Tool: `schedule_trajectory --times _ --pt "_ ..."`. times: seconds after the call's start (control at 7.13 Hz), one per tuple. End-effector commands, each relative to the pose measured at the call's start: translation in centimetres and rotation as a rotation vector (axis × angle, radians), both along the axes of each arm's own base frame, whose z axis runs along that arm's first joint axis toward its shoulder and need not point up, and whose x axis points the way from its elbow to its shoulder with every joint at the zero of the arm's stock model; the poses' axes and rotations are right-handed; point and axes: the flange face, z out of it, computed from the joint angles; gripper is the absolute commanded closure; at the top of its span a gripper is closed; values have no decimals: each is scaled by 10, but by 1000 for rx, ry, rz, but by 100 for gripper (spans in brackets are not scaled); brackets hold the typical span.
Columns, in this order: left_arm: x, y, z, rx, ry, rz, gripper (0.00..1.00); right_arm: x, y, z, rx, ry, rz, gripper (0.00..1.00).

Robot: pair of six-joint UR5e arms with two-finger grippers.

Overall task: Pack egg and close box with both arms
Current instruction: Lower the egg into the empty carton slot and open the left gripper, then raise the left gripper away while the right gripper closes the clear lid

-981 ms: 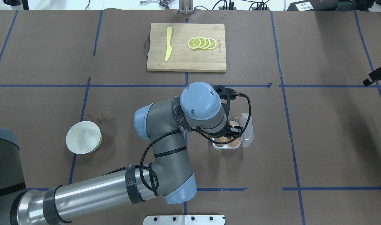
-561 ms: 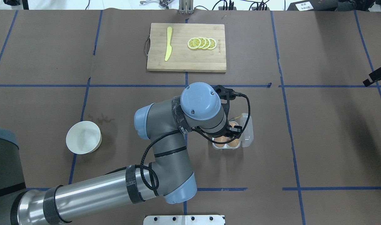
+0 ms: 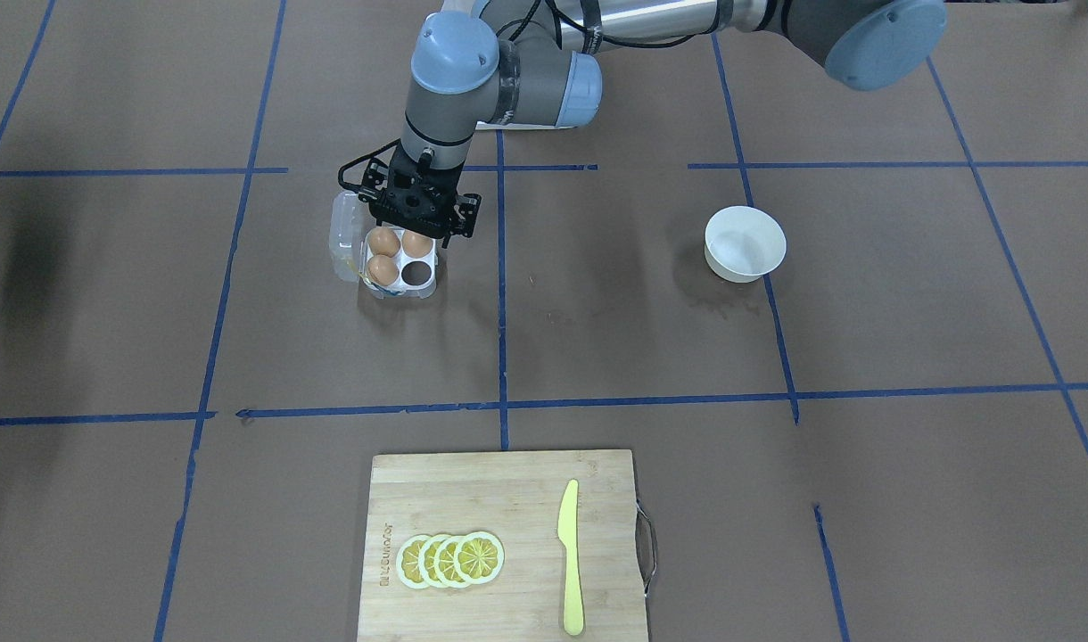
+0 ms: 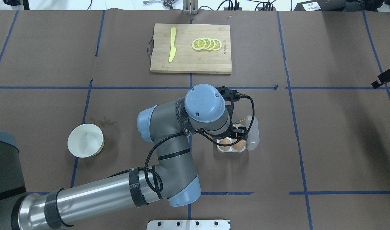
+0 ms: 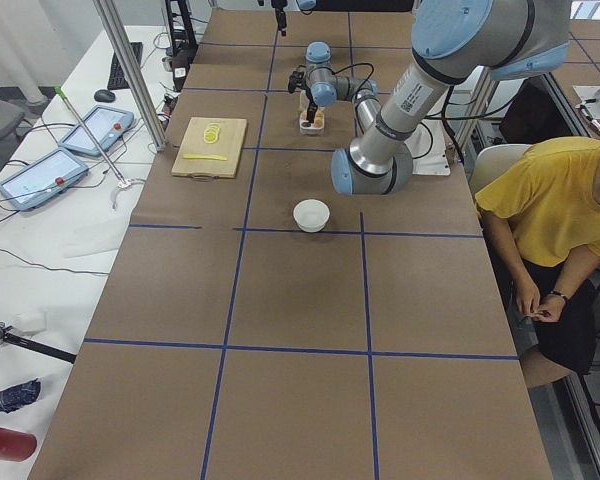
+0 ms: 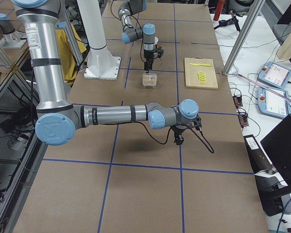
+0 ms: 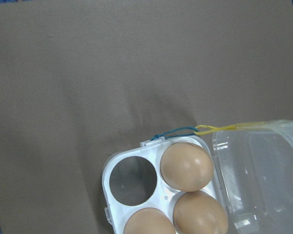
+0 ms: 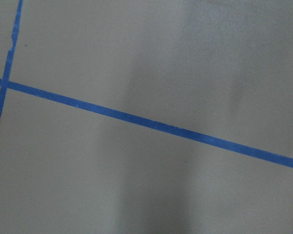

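The clear egg carton (image 3: 430, 282) lies open, its lid (image 3: 343, 234) folded out to the side. Three brown eggs (image 3: 384, 242) fill three cups and one cup (image 3: 416, 267) is empty. The left wrist view shows the same: eggs (image 7: 187, 165), the empty cup (image 7: 133, 181) and the lid (image 7: 263, 175). My left gripper (image 3: 416, 223) hangs just above the carton's robot-side edge, open and empty. In the overhead view it (image 4: 238, 131) hides part of the carton (image 4: 219, 149). My right gripper (image 4: 385, 76) is far off at the table's edge; it is open and empty.
A white bowl (image 3: 745, 242) stands empty on the robot's left side. A wooden cutting board (image 3: 499, 544) with lemon slices (image 3: 450, 559) and a yellow knife (image 3: 570, 557) lies at the far side. A yellow and blue band (image 7: 205, 129) trails from the carton's hinge.
My left gripper has shifted slightly over the carton. The egg that showed between its fingers still shows in the overhead view. The right arm has not moved.
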Motion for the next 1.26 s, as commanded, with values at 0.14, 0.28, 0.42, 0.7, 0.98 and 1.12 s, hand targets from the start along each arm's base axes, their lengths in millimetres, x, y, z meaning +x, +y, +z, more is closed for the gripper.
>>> schedule_trajectory --times 0.14,0.28,0.42,0.7,0.98,1.12 --pt "-62 -33 35 43 -25 -38 6 -55 14 -58 -85 -49 57 0" --pt "-111 -45 71 103 -59 -43 6 -88 26 -79 -94 -80 95 0" --pt "-154 -66 99 134 -77 -39 7 -124 48 -83 -92 -111 130 0" --pt "-223 -108 127 165 -87 -37 7 -227 98 -131 -161 -166 222 100" --pt "-251 -114 153 203 -119 -33 7 -304 133 -187 -191 -209 202 100" --pt "-255 -118 153 206 -120 -41 7 -335 141 -222 -241 -249 221 100"
